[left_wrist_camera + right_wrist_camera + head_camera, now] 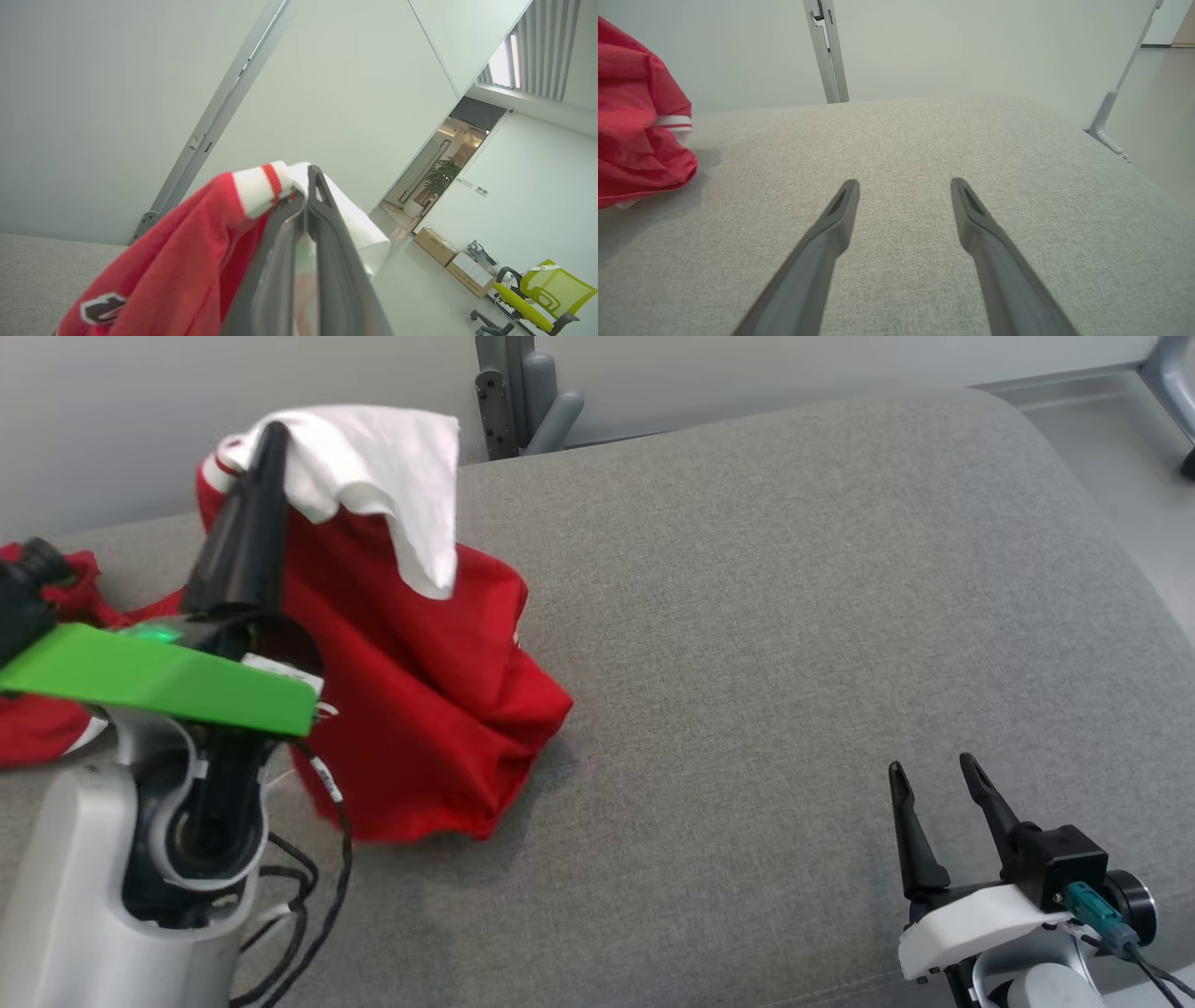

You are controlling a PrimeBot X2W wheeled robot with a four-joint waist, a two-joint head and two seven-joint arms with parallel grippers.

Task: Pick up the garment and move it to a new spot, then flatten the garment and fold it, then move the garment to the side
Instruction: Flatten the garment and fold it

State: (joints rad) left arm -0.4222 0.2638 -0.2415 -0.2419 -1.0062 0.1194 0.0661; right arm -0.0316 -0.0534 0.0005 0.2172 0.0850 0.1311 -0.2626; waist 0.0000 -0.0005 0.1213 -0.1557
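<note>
The garment [420, 709] is red with a white part and striped ribbed trim. It hangs up off the grey cushioned surface [794, 616] at the left. My left gripper [271, 434] is shut on its top, with white cloth draped over the fingertips. In the left wrist view the two fingers press together at the gripper [309, 179], pinching the garment [187, 261] by its white-and-red cuff. My right gripper [929, 767] stands open low at the right, well apart from the cloth. Its fingers hover above bare fabric at the gripper [905, 184], with the garment [635, 126] at far left.
A grey metal post [513, 392] stands behind the surface against the pale wall. Floor lies past the surface's right edge [1120, 476]. The left wrist view looks out at a doorway, cardboard boxes [448, 256] and a green office chair [542, 298].
</note>
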